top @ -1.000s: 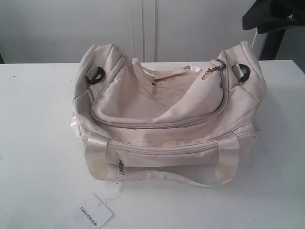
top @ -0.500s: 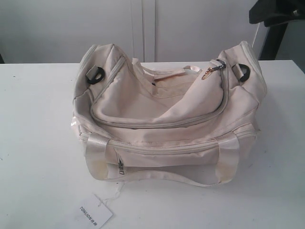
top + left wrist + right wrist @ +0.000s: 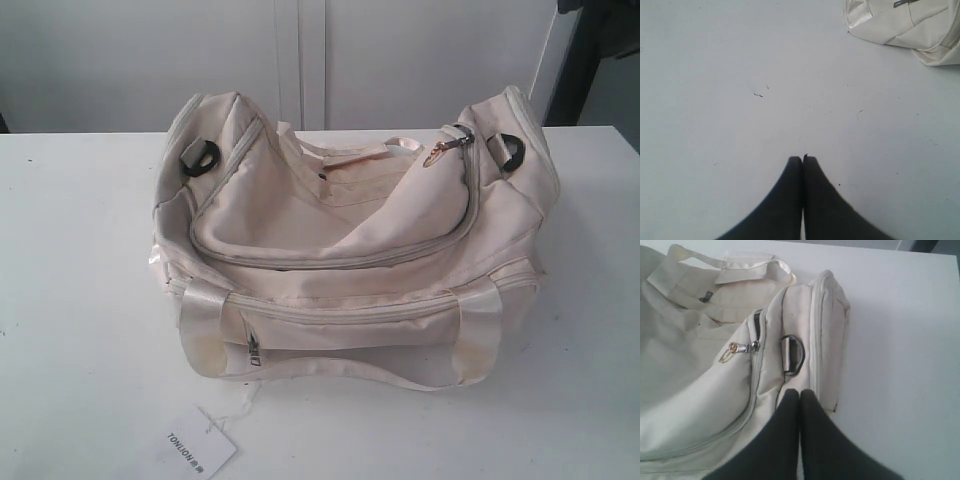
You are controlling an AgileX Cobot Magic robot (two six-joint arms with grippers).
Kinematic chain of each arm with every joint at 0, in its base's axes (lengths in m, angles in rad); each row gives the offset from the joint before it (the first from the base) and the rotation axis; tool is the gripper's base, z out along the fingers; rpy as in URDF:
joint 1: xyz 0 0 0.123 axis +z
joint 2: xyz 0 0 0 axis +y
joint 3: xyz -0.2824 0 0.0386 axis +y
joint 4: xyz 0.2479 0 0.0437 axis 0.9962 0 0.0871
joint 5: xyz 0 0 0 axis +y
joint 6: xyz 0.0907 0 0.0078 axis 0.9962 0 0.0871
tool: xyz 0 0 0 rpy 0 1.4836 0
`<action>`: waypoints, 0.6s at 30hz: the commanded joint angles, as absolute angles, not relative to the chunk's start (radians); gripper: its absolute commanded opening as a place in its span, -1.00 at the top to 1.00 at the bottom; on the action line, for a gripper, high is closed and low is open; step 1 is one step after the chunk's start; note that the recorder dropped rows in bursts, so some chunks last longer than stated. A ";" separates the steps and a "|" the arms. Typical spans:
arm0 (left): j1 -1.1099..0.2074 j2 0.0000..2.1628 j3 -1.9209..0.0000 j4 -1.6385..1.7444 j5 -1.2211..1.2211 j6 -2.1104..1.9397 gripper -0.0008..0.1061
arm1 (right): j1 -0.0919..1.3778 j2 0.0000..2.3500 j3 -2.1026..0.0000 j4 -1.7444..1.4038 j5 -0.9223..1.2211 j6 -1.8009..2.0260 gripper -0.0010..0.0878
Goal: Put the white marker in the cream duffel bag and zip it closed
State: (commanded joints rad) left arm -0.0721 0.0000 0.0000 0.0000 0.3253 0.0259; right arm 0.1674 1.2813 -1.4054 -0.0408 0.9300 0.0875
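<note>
The cream duffel bag (image 3: 350, 240) sits in the middle of the white table, its grey top zipper run round to the gold pull (image 3: 437, 152) at the right end. The white marker is out of view. My right gripper (image 3: 800, 392) is shut with nothing between its fingers, held above the bag's right end (image 3: 810, 340) near the black strap ring (image 3: 792, 354) and the gold pull (image 3: 730, 352). My left gripper (image 3: 802, 158) is shut and empty over bare table, with a corner of the bag (image 3: 905, 25) off to one side. Only my right gripper shows in the exterior view.
A white paper tag (image 3: 198, 452) printed with black letters lies on the table in front of the bag, tied to it by a thin string. A second black ring (image 3: 200, 158) sits on the bag's left end. A dark arm part (image 3: 605, 20) shows at the upper right corner.
The dark right arm at the upper right of the exterior view has moved right and almost out of frame. The bag and tag have not moved.
</note>
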 joint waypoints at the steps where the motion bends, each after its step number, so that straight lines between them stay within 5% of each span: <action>1: -0.072 0.000 0.000 0.000 0.325 0.026 0.99 | 0.167 1.281 -1.405 -0.041 0.930 0.087 0.98; 18: -0.072 0.000 0.000 0.000 0.325 0.026 0.99 | 0.167 1.283 -1.405 -0.058 0.930 0.084 0.98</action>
State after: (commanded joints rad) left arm -0.0721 0.0000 0.0000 0.0000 0.3253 0.0259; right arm 0.1674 1.2833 -1.4054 -0.0575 0.9300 0.0836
